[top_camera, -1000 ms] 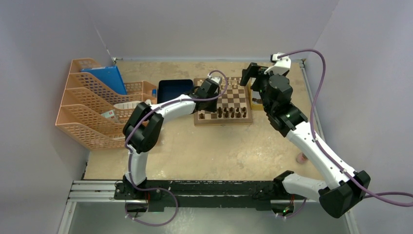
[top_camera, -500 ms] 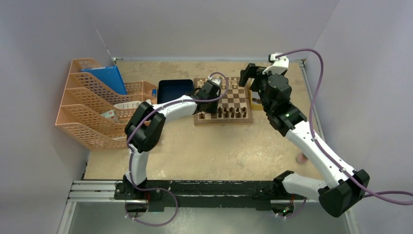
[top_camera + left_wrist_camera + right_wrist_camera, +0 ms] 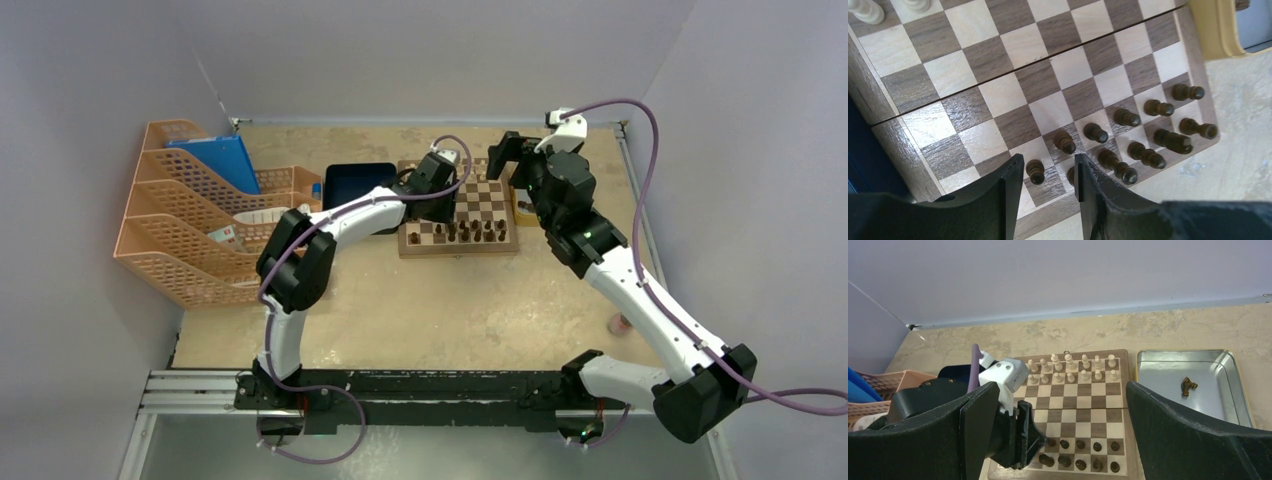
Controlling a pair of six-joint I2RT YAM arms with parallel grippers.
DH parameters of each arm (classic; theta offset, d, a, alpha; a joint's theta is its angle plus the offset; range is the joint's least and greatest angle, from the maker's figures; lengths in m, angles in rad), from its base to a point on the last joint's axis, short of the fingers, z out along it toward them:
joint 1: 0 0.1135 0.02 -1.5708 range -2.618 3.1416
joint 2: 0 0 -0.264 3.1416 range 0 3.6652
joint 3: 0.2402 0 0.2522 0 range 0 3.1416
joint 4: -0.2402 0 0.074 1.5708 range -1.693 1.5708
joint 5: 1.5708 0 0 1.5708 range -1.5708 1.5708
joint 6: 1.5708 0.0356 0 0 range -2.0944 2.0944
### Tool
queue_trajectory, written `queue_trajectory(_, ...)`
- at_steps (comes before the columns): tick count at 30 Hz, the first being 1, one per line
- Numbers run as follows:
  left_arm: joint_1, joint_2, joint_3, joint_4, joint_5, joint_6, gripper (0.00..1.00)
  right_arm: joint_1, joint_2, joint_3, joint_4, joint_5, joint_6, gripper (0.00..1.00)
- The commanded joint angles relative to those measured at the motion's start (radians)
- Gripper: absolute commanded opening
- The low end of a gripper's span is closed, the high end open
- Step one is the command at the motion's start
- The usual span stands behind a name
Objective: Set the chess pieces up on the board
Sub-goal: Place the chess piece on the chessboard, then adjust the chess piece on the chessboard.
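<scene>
The board [image 3: 487, 200] lies at the far middle of the table. Several dark chess pieces [image 3: 1128, 145] stand in its two near rows, and pale pieces [image 3: 1070, 367] fill the two far rows. My left gripper [image 3: 1048, 175] is open and empty, hovering over the board's near left corner. A dark pawn [image 3: 1035, 171] stands on the board, seen between its fingers. My right gripper [image 3: 1063, 390] is wide open and empty, high above the far right of the board [image 3: 1083, 402]. A dark piece [image 3: 1189, 385] lies in the silver tray [image 3: 1168, 390].
A dark blue tray [image 3: 355, 185] sits left of the board. Orange file racks [image 3: 190, 220] stand at the far left. The silver tray touches the board's right side. A small pink object [image 3: 620, 323] lies near the right wall.
My left gripper has barely moved. My right gripper has shifted slightly to the left.
</scene>
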Motion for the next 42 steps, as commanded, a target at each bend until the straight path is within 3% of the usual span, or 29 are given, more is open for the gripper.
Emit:
queue_trajectory(1, -0.001, -0.076, 0.067, -0.029, 0.009, -0.022, 0.43, -0.004, 0.004, 0.023, 0.036, -0.014, -0.012, 0.99)
queue_trajectory(10, 0.075, -0.219, 0.037, -0.033, 0.123, -0.099, 0.55, -0.004, 0.059, 0.045, 0.005, -0.001, 0.025, 0.99)
queue_trajectory(15, 0.200, -0.316, -0.011, -0.026, 0.302, -0.150, 0.58, -0.010, 0.125, 0.061, -0.007, 0.013, 0.051, 0.99)
queue_trajectory(18, 0.239, -0.366, -0.040, -0.050, 0.302, -0.123, 0.58, -0.021, 0.158, 0.056, 0.003, -0.044, 0.048, 0.96)
queue_trajectory(20, 0.252, -0.401, -0.052, -0.083, 0.294, -0.102, 0.58, -0.021, 0.185, 0.060, -0.006, -0.081, 0.048, 0.91)
queue_trajectory(26, 0.255, -0.555, -0.197, -0.117, 0.316, 0.005, 0.57, -0.021, 0.283, 0.072, -0.002, -0.236, -0.005, 0.59)
queue_trajectory(29, 0.255, -0.658, -0.280, -0.125, 0.325, 0.043, 0.57, -0.007, 0.345, 0.093, -0.039, -0.305, -0.011, 0.49)
queue_trajectory(37, 0.255, -0.878, -0.439, -0.174, 0.254, 0.180, 0.63, 0.110, 0.546, 0.240, -0.175, -0.282, -0.055, 0.36)
queue_trajectory(42, 0.254, -1.023, -0.542, -0.150, 0.124, 0.209, 0.64, 0.125, 0.657, 0.314, -0.264, -0.283, -0.098, 0.34)
